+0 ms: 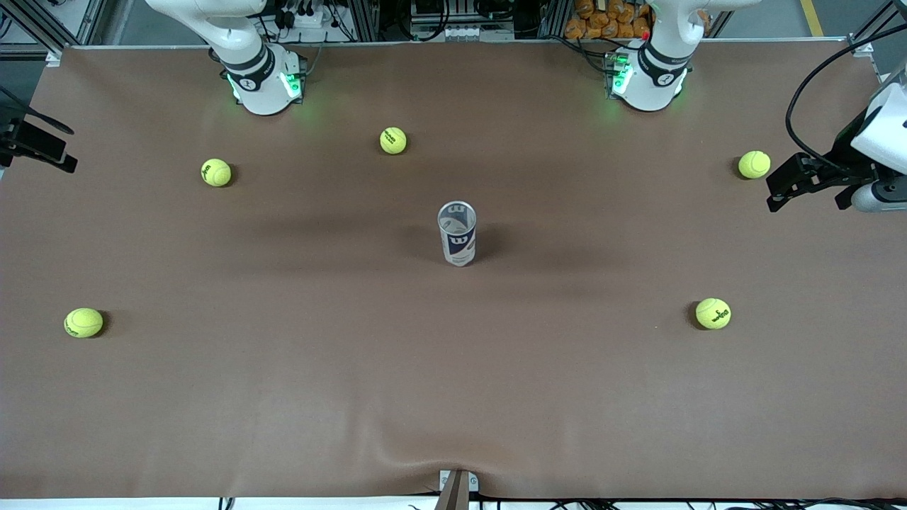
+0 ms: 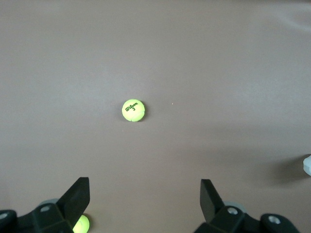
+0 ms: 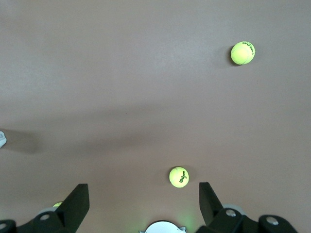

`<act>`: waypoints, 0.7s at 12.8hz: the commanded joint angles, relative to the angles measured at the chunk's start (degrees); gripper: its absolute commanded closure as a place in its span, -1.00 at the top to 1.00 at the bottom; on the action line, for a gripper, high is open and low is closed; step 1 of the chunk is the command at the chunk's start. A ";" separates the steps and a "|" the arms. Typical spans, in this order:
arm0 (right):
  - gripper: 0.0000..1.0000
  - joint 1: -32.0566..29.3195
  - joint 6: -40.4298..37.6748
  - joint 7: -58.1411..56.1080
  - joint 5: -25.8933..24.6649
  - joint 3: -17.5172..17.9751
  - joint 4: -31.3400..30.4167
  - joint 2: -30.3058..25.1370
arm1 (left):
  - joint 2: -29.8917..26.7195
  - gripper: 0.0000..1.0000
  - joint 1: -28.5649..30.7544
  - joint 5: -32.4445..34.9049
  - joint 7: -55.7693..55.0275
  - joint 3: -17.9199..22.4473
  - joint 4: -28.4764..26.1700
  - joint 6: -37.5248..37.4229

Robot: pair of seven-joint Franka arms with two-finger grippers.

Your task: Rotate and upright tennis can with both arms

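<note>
Front view: the can [image 1: 457, 233] stands upright in the middle of the brown surface [image 1: 453, 397], its open silvery rim up and a "W" logo on its dark blue and red label. Five yellow-green balls lie well apart from the can. Three are farther from the camera than the can [image 1: 393, 140] [image 1: 216, 172] [image 1: 754, 164], and two are nearer [image 1: 83, 322] [image 1: 713, 313]. The left claw [image 1: 804, 180] hangs over the surface's edge at the left arm's end. The right claw [image 1: 35, 145] hangs over the edge at the right arm's end.

Left wrist view: the left claw [image 2: 145, 194] has its fingers spread wide and holds nothing. Below it lies a ball printed "Wilson 3" [image 2: 132, 110].

Right wrist view: the right claw [image 3: 143, 196] is likewise spread wide and empty. A ball marked "Wilson 3" [image 3: 179, 176] lies between its fingers on the surface.
</note>
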 commanded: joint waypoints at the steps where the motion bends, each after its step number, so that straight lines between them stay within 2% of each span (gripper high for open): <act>1: 1.00 0.29 -0.02 1.08 -0.40 -0.01 0.42 0.01 | 0.30 1.00 -0.09 -0.64 0.62 0.28 0.79 -0.60; 9: 1.00 0.47 -0.02 1.16 -0.57 -0.01 0.42 0.01 | 0.22 1.00 -0.18 -2.21 1.06 0.19 0.79 -1.82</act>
